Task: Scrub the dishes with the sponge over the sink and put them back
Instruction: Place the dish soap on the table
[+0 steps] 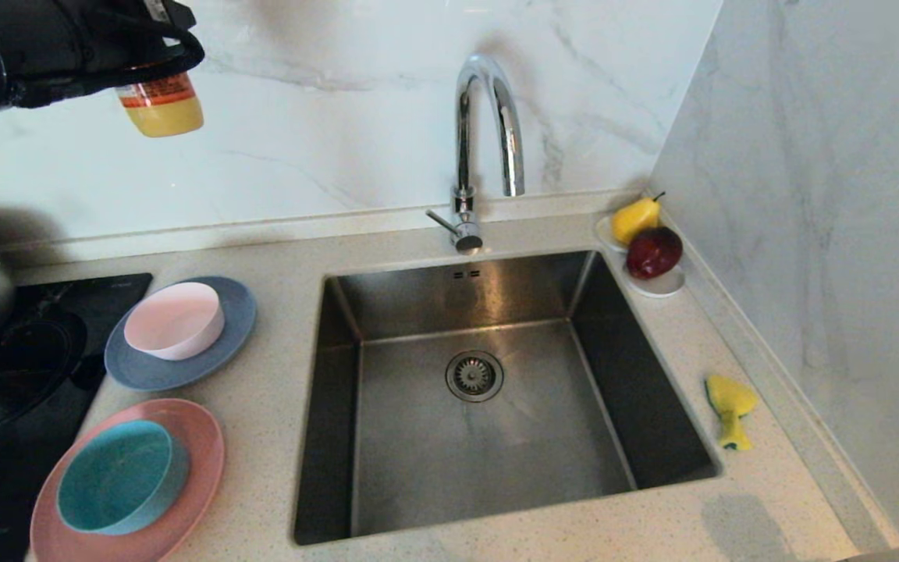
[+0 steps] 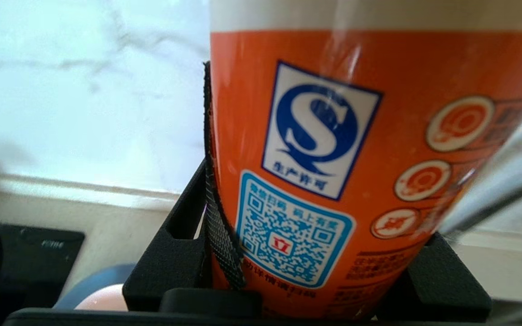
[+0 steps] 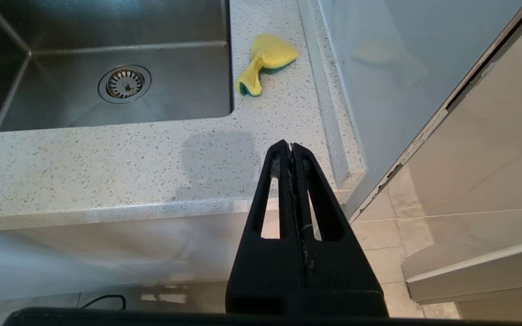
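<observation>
the orange bottle (image 2: pixel 356 181) carries a white square sign with a large blue "s" and the characters "生产许可" beneath it. under that sits a blue-framed qr code panel with small chinese lines too fine to read, and round orange icons at the side are blurred.

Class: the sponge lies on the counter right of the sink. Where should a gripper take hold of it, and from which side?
Grip the sponge at its pinched narrow waist, coming straight down from above. It lies flat and crumpled on the counter, wide at one end, and the wall close beside it probably leaves little room for a sideways approach.
</observation>
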Controlling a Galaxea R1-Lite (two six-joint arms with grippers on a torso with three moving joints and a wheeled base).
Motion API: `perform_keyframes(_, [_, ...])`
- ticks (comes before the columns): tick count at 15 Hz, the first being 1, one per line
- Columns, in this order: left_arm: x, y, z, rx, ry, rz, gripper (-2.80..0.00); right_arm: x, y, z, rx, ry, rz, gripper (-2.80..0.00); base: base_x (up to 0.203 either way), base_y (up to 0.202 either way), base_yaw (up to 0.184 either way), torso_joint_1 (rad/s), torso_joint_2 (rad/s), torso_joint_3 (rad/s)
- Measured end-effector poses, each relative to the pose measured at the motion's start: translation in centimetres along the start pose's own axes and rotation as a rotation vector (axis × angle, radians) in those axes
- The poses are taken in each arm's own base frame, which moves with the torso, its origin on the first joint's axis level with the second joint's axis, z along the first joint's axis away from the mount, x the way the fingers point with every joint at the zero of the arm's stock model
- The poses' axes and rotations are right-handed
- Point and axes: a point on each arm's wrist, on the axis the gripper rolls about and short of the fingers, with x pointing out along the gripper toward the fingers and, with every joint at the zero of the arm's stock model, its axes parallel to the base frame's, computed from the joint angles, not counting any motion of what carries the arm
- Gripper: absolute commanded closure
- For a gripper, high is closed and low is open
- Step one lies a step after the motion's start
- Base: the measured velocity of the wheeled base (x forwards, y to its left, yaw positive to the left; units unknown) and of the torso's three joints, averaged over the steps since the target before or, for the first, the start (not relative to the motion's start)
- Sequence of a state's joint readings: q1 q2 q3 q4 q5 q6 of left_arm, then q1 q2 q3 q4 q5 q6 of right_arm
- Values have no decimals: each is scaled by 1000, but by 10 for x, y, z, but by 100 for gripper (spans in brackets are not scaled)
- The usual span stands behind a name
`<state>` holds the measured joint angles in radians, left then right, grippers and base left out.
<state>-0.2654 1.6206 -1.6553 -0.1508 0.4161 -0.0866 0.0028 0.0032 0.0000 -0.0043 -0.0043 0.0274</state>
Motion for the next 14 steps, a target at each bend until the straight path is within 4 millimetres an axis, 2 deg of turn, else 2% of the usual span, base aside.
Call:
perform_keyframes(3, [11, 12, -25, -4, -35, 36, 0, 0, 0, 0, 0, 0, 0, 0, 0, 0, 0, 0, 0, 0])
perform_keyframes(7, [17, 22, -67, 11, -57, 65, 0, 0, 0, 0, 0, 0, -1, 0, 0, 0, 0, 0, 0, 0])
perform_keyframes(10, [23, 34, -82, 11, -89, 102, 0, 0, 0, 0, 0, 0, 0, 0, 0, 0, 0, 0, 0, 0])
perform_keyframes(14, [49, 48, -113, 18, -88, 205, 0, 0, 0, 0, 0, 0, 0, 0, 0, 0, 0, 0, 0, 0])
